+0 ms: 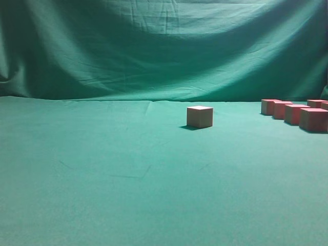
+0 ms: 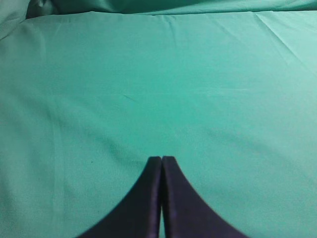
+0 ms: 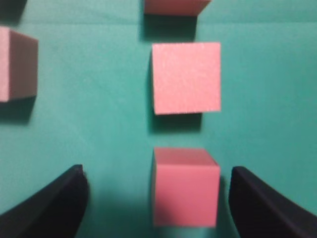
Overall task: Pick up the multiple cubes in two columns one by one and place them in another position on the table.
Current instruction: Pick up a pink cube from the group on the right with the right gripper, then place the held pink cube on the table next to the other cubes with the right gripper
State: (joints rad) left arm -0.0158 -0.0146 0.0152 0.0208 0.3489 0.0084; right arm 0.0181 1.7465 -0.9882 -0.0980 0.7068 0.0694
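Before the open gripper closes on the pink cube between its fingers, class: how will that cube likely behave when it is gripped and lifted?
The cube has flat, parallel sides and sharp edges, so the right gripper should probably hold it squarely without it rolling. Its matte, slightly grainy faces suggest little slipping. It looks foam-like, so it is likely light and may give slightly. A neighbouring cube stands close behind.

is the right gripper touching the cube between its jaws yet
Apart. The right wrist view shows green table on both sides of the nearest cube, between it and the open jaws of the right gripper.
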